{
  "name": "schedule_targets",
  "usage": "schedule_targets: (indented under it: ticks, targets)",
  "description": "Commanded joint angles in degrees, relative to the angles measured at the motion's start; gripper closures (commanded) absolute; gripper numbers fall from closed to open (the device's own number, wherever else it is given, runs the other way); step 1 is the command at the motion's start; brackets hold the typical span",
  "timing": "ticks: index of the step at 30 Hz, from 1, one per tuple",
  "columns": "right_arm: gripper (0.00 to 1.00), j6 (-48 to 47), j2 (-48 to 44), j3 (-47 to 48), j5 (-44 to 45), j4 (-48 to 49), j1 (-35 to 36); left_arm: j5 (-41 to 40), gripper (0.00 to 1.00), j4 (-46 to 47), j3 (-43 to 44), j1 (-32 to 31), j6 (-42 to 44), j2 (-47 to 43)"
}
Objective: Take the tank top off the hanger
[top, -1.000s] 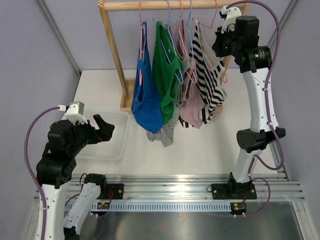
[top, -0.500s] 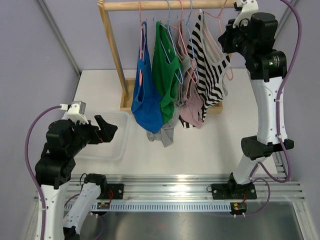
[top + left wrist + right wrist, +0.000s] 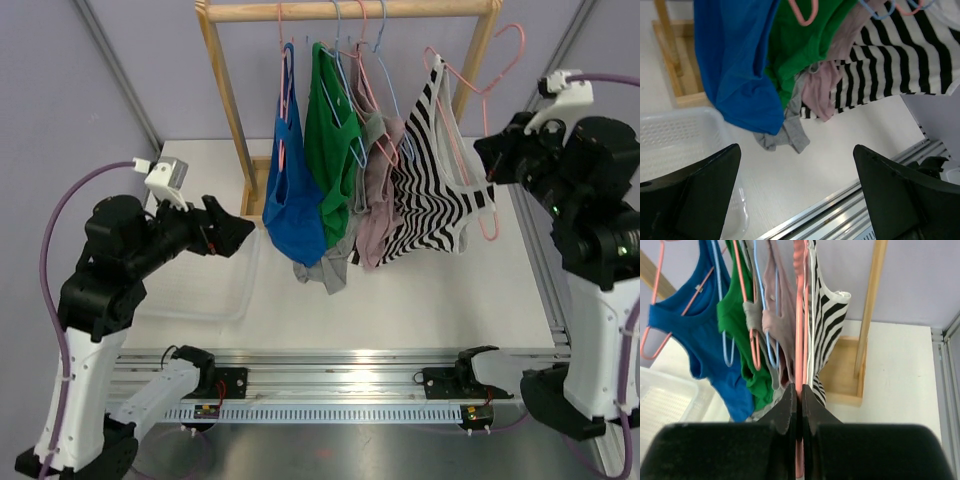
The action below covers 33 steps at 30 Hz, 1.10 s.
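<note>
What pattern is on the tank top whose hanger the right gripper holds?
The tank top has black and white stripes; the top external view shows it best.

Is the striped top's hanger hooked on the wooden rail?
No, the hanger has its hook off the rail, out to the right, with the right fingers shut on it.

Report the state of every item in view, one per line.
striped tank top, on its hanger, off the rail
pink hanger, unhooked, gripped
right end effector, shut on pink hanger
left end effector, open, empty
blue tank top, hanging on rail
green tank top, hanging on rail
bin, empty
</note>
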Motion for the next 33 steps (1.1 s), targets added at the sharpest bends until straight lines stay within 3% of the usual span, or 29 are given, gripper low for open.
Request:
schedule_targets:
  ticks: [1, 9, 12, 15, 21, 25, 32, 33]
  targets:
    - [1.0, 3.3, -7.31, -2.94, 0.7, -2.23, -0.25, -4.0, 0.01, 4.69, 8.41, -7.6, 1.21, 6.34]
    - [1.0, 6.73, -21.91, -5.51, 2.11, -11.81, -0.17, -23.77, 0.01, 10.56, 24.6, -39.04, 2.61, 21.82]
    - [1.0, 7.35, -24.11, -2.26, 1.76, -18.22, -0.25, -29.31, 0.01, 13.81, 29.88, -48.28, 5.86, 27.35]
    - [1.0, 7.7, -25.78, -0.23, 0.79, -21.92, -0.08, -32.4, 0.01, 17.76, 32.6, -53.57, 8.33, 32.36]
    - [1.0, 8.58, -28.33, 0.84, -1.92, -22.19, 1.94, -31.18, 0.01, 28.4, 31.56, -56.4, 10.09, 37.02]
    - [1.0, 7.96, -28.86, -5.13, -15.78, -19.56, 2.29, -30.48, 0.01, 33.33, 31.64, -56.4, 12.19, 40.19]
    - [1.0, 7.44, -29.39, -9.01, -19.6, -18.67, 2.21, -38.8, 0.01, 31.07, 38.58, -56.14, 15.89, 49.07]
    - [1.0, 7.26, -29.39, -9.28, -20.12, -18.5, 2.29, -39.52, 0.05, 30.62, 38.85, -55.97, 15.89, 49.68]
